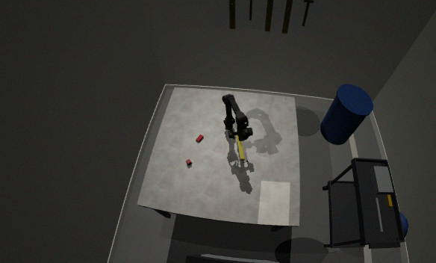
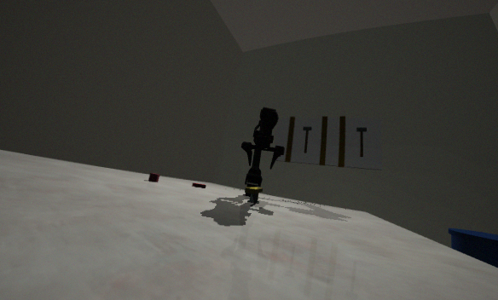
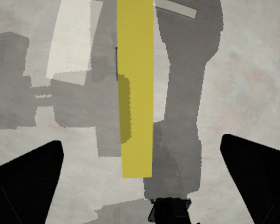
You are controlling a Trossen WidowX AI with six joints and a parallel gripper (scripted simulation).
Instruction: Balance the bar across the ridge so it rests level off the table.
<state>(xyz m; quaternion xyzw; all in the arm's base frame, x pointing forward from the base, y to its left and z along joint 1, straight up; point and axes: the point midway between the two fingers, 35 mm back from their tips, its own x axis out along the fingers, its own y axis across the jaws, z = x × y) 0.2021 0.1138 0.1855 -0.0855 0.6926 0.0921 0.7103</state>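
The yellow bar (image 1: 240,149) (image 2: 254,188) (image 3: 136,75) extends away from the arm's base, raised above the table. In the exterior view its end looks level from side to side; its lengthwise tilt I cannot tell. A dark support, likely the ridge (image 2: 254,198), shows under it; in the wrist view only a thin dark edge shows at the bar's left side, the rest hidden below the bar. My gripper (image 2: 261,166) (image 3: 144,147) is wide open and empty above the bar's near part, its fingers apart on either side and clear of it.
A flat red block (image 1: 199,138) (image 2: 199,185) and a small red cube (image 1: 189,162) (image 2: 153,177) lie left of the arm. A pale rectangle (image 1: 274,202) lies at the table's near right corner. A blue barrel (image 1: 345,114) and a dark cart stand beyond the right edge.
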